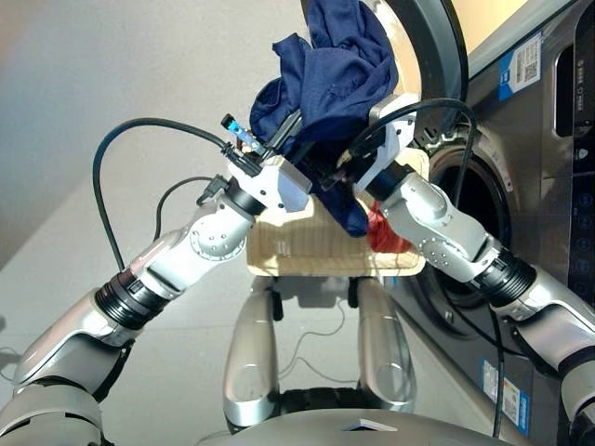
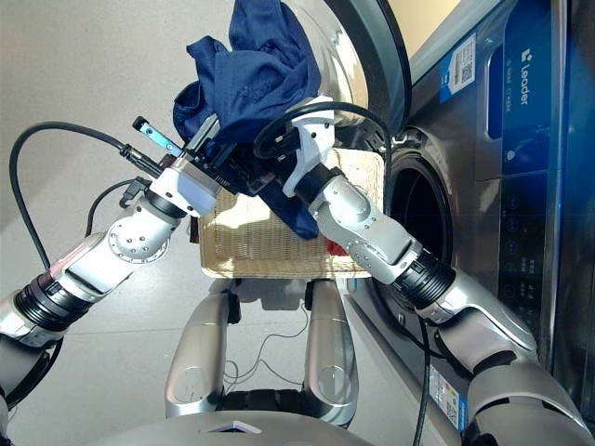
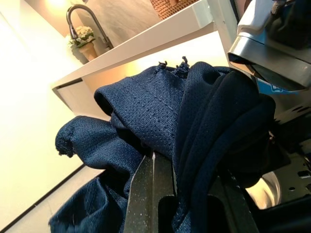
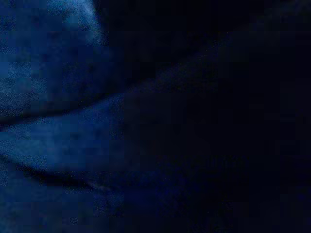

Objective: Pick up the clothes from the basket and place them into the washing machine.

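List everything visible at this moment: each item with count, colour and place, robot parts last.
Navy garment: one, navy blue, lifted above the basket between both grippers.
Coral red garment: one, partly visible in the basket's right end.
Basket: one, cream-white wicker, in front of the robot.
Washing machine: one, dark grey, on the right, door open.
Left gripper: black fingers, closed on the navy garment.
Right gripper: buried in the cloth, fingers hidden.

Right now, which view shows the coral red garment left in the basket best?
The left eye view: the coral red garment shows in the basket beside the right arm. The right eye view gives only a sliver under that arm. Both wrist views look at the navy garment and show none of it.
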Robot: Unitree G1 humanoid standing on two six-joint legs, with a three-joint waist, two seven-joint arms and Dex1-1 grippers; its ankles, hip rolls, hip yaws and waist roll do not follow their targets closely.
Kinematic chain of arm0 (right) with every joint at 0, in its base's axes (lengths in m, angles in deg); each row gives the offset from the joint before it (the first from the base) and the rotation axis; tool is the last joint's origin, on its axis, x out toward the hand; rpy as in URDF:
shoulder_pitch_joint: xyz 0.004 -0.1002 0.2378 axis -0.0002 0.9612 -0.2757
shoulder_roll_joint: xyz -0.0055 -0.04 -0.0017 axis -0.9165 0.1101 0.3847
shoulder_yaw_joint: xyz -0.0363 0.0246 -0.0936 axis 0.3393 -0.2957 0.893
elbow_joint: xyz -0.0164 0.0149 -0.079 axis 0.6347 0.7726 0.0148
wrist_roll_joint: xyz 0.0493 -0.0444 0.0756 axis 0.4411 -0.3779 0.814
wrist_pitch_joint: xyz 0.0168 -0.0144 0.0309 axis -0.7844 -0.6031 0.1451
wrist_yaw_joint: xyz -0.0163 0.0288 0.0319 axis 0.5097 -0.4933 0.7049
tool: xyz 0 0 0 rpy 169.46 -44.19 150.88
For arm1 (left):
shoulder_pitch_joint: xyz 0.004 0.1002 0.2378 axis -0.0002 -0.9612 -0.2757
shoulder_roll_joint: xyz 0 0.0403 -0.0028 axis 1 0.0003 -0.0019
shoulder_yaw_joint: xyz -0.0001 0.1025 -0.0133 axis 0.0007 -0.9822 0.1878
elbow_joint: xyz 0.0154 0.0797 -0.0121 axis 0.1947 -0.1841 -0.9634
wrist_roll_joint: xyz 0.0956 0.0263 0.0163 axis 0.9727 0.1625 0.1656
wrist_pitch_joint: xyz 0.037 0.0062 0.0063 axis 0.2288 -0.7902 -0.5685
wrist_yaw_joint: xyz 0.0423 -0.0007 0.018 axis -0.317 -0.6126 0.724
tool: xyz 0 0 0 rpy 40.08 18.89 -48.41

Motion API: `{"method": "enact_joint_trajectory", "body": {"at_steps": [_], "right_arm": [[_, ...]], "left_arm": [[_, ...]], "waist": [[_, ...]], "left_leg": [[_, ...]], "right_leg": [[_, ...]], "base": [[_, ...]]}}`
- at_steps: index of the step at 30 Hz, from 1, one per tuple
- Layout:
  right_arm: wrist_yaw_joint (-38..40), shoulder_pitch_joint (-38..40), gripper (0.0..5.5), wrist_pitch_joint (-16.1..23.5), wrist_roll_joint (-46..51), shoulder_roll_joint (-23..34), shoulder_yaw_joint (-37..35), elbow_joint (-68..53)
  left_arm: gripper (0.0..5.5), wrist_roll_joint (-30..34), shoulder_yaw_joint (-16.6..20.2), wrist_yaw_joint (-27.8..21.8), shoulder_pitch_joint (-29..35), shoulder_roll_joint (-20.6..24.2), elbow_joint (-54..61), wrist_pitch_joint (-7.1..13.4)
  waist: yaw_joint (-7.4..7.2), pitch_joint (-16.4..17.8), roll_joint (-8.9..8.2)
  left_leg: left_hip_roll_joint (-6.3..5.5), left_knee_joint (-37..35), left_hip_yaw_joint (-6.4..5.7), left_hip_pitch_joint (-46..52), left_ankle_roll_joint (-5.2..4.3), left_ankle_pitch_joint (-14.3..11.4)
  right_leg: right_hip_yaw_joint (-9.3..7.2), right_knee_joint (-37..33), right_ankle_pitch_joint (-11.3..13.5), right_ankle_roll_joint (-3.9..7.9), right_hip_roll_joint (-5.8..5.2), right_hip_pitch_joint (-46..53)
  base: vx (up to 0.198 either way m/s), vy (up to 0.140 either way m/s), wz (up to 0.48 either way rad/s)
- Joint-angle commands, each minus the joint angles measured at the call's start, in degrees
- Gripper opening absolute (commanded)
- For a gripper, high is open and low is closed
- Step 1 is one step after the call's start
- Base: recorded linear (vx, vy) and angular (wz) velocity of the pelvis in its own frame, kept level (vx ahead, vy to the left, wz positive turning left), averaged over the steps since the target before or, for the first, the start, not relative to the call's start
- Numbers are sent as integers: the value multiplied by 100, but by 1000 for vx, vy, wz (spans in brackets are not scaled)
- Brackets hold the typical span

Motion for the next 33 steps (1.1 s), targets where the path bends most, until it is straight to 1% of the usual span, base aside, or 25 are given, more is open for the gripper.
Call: {"method": "enact_joint_trajectory", "body": {"at_steps": [1,4,7,9,10,11,14,16,19,20,22,23,24,25,26,32,33], "right_arm": [[-54,-764,550,322,-224,-327,-63,-515],[-55,-741,550,368,-248,-317,-131,-575],[-56,-701,550,393,-280,-314,-170,-627],[22,-640,166,478,-453,-332,-271,-652],[27,-635,6,477,-460,-332,-273,-657],[126,-573,0,557,-784,-378,-405,-653],[213,-461,0,612,-1046,-449,-509,-662],[412,-220,0,779,-1543,-639,-702,-623],[513,-9,0,890,-1679,-801,-808,-598],[644,103,0,1012,-1984,-901,-882,-585],[740,244,0,1091,-2204,-979,-936,-556],[766,314,0,1109,-2250,-989,-955,-550],[787,387,0,1124,-2299,-999,-977,-545],[837,445,0,1156,-2410,-980,-1001,-551],[875,500,0,1172,-2507,-962,-1019,-555],[1016,804,0,1230,-2650,-914,-1160,-478],[1132,985,0,1240,-2776,-935,-1243,-356]], "left_arm": [[0,67,-170,-40,95,-152,752,379],[0,143,-193,-50,97,-177,708,353],[0,177,-214,-70,95,-188,701,371],[0,253,-218,-44,87,-201,682,356],[0,256,-221,-42,88,-202,682,355],[0,283,-205,-22,80,-230,689,362],[0,317,-223,14,105,-251,680,388],[0,367,-263,105,103,-323,658,427],[0,388,-301,166,58,-345,626,460],[0,399,-321,223,30,-374,626,518],[0,425,-359,274,40,-379,599,572],[26,426,-365,293,41,-380,576,593],[149,420,-382,315,24,-391,559,611],[416,420,-390,331,4,-393,550,615],[550,428,-397,343,-9,-392,539,622],[550,413,-365,397,-74,-426,516,632],[550,410,-345,426,-99,-443,498,628]], "waist": [[-34,-202,-39],[-32,-193,-30],[-31,-185,-34],[-36,-180,-22],[-33,-181,-22],[-38,-172,-4],[-44,-176,9],[-57,-180,47],[-55,-193,74],[-59,-191,108],[-68,-193,132],[-70,-196,136],[-71,-202,139],[-72,-204,144],[-71,-206,150],[-83,-198,170],[-86,-191,187]], "left_leg": [[-87,543,90,-98,-182,-359],[-86,556,87,-115,-179,-365],[-81,566,87,-120,-177,-371],[-83,590,97,-136,-171,-377],[-82,593,98,-138,-171,-378],[-77,612,103,-151,-166,-383],[-74,625,96,-162,-165,-388],[-70,633,94,-174,-158,-390],[-76,633,97,-183,-149,-400],[-75,639,91,-187,-143,-400],[-72,654,81,-203,-138,-401],[-71,657,78,-209,-136,-402],[-72,656,78,-212,-135,-405],[-74,661,73,-212,-130,-411],[-78,668,72,-215,-127,-414],[-84,702,61,-236,-116,-427],[-95,697,66,-236,-115,-424]], "right_leg": [[-4,-1113,973,419,-59,365],[-7,-1098,957,417,-61,359],[-6,-1087,956,420,-64,353],[1,-1077,953,418,-60,349],[2,-1075,953,418,-60,347],[-1,-1063,945,413,-59,334],[-5,-1051,934,412,-56,318],[-2,-1033,923,413,-57,305],[-3,-1025,919,419,-57,290],[-2,-1014,909,421,-60,286],[-6,-998,894,421,-61,274],[-6,-993,890,421,-62,272],[-5,-991,886,424,-66,271],[-2,-979,883,425,-66,268],[-4,-971,877,425,-67,263],[-15,-971,874,425,-90,261],[-20,-976,874,428,-94,267]], "base": [[0,0,0],[0,0,0],[0,0,0],[0,0,0],[0,0,0],[0,0,0],[0,0,0],[0,0,0],[0,0,0],[0,0,0],[0,0,0],[0,0,0],[0,0,0],[0,0,0],[0,0,0],[0,0,0],[0,0,0]]}}
